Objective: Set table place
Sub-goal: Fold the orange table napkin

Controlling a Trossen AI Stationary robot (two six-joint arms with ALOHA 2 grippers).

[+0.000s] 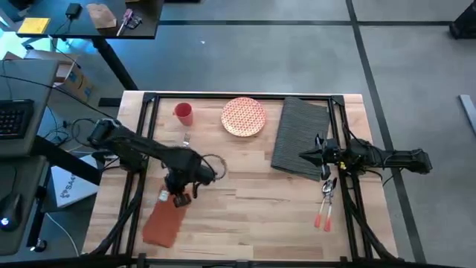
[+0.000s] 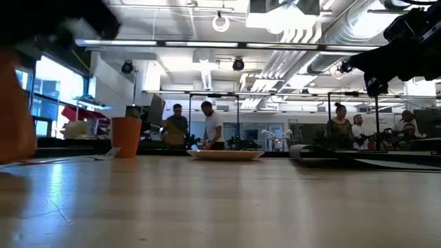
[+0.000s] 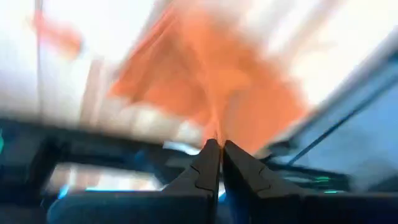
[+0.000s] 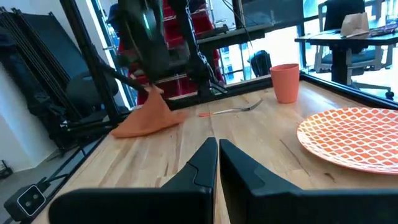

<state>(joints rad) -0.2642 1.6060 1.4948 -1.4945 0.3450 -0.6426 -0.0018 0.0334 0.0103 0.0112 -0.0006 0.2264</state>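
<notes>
Two arms work over the wooden surface [image 1: 245,186]. At the left, the left gripper [image 1: 181,195] has its jaws closed on a corner of the orange napkin [image 1: 164,222], whose other end lies near the front left edge. Behind it stand a red cup [image 1: 183,112] and a fork [image 1: 186,139]. Next comes the orange patterned plate [image 1: 243,116], then the dark grey placemat [image 1: 300,138] at the back right. The right gripper [image 1: 303,155] hovers at the placemat's front edge, jaws closed and empty. Two utensils with orange handles [image 1: 323,208] lie near the right edge.
</notes>
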